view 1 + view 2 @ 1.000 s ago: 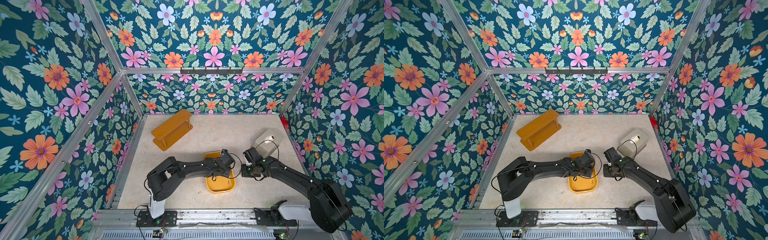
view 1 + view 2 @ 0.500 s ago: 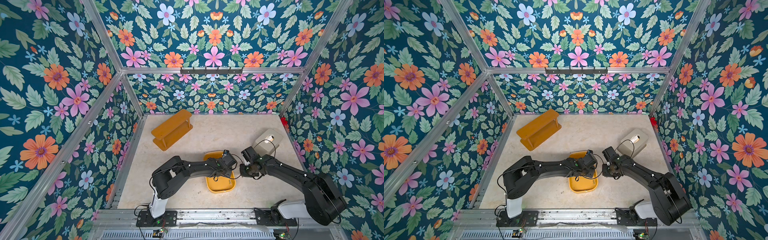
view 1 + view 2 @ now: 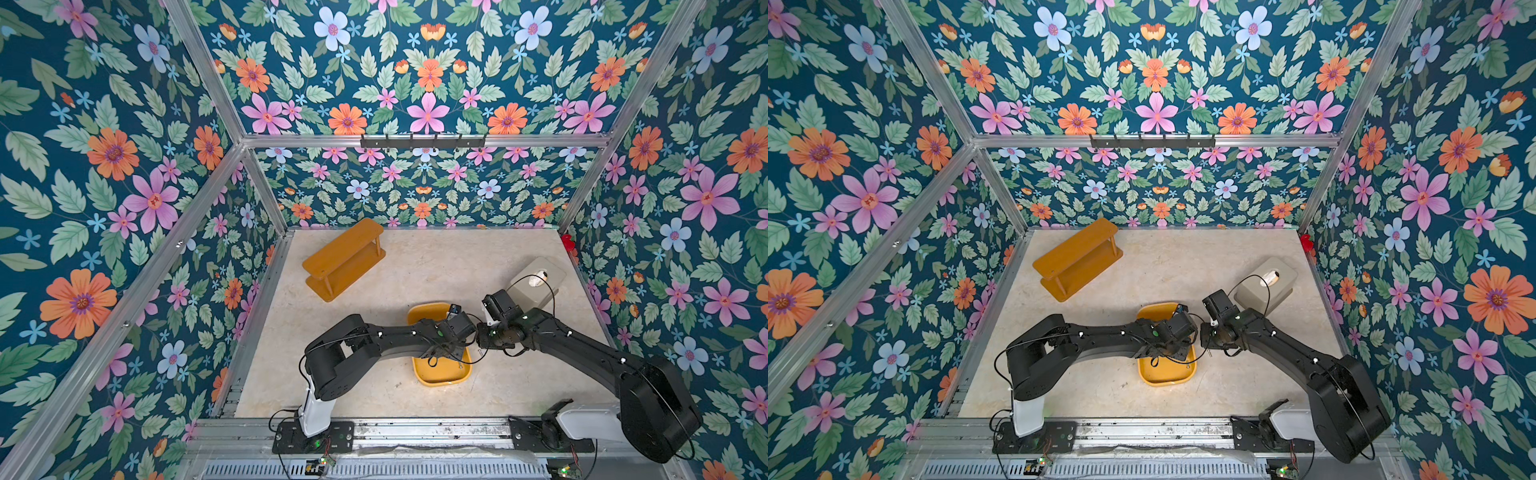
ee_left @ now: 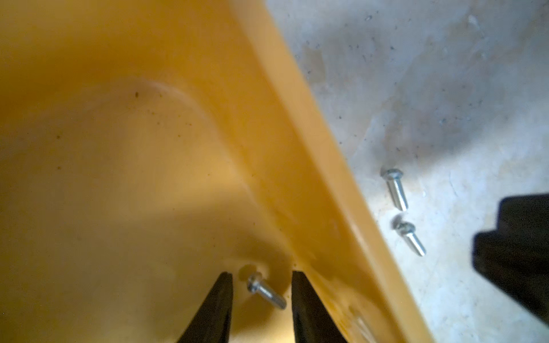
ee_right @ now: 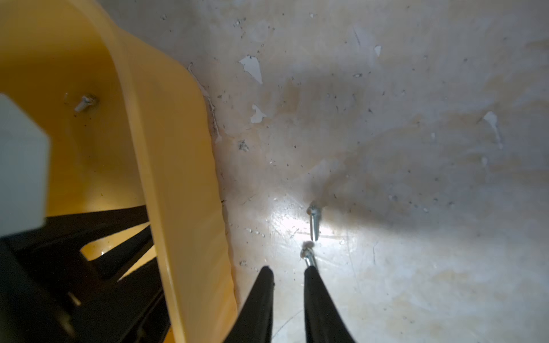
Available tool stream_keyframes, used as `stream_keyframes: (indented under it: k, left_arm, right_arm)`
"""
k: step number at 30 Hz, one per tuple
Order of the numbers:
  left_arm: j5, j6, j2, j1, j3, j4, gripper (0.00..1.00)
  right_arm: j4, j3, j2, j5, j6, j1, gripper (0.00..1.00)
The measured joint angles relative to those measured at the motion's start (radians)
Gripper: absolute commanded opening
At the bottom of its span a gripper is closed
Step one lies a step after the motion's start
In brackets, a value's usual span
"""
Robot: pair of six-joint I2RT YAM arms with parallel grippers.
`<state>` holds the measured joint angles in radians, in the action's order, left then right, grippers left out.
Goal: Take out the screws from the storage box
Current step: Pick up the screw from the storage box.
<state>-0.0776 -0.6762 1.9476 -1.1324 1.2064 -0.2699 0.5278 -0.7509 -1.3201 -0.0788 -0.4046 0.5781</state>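
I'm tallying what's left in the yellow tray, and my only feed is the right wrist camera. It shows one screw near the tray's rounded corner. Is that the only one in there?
Observer: No. The left wrist view shows another screw on the yellow tray floor, close to its side wall.
Operator: Does the left claw have it?
Observer: Not gripped. The left claw is open, one finger on each side of that screw.
Operator: Any more under the left arm?
Observer: Cannot tell. In both top views the left arm covers the tray's middle and part of the far end.
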Motion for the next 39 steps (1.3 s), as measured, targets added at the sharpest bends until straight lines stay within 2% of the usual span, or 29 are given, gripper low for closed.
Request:
stream_keyframes:
  k: [2,6,16,30,35,39]
  left_arm:
    - [-0.005,0.0,0.008,0.0,0.01,-0.003,0.35]
    - [-0.008,0.001,0.018,-0.001,0.021,-0.007,0.34]
    - [-0.045,0.003,0.016,-0.026,0.025,-0.04,0.4]
    - [-0.047,0.003,0.006,-0.037,0.004,-0.077,0.41]
    - [-0.045,0.004,0.029,-0.037,0.019,-0.056,0.36]
    - [-0.047,0.004,0.037,-0.037,0.021,-0.038,0.26]
  right_arm:
    - [-0.001,0.003,-0.005,0.0,-0.002,0.006,0.23]
    - [-0.002,0.007,-0.004,0.0,-0.005,0.01,0.23]
    - [-0.003,0.008,0.015,0.0,-0.005,0.016,0.22]
    - [-0.007,0.001,0.0,-0.002,-0.005,0.037,0.22]
    - [-0.008,-0.001,0.0,-0.002,-0.005,0.039,0.22]
    - [-0.006,-0.001,0.011,0.001,-0.005,0.041,0.22]
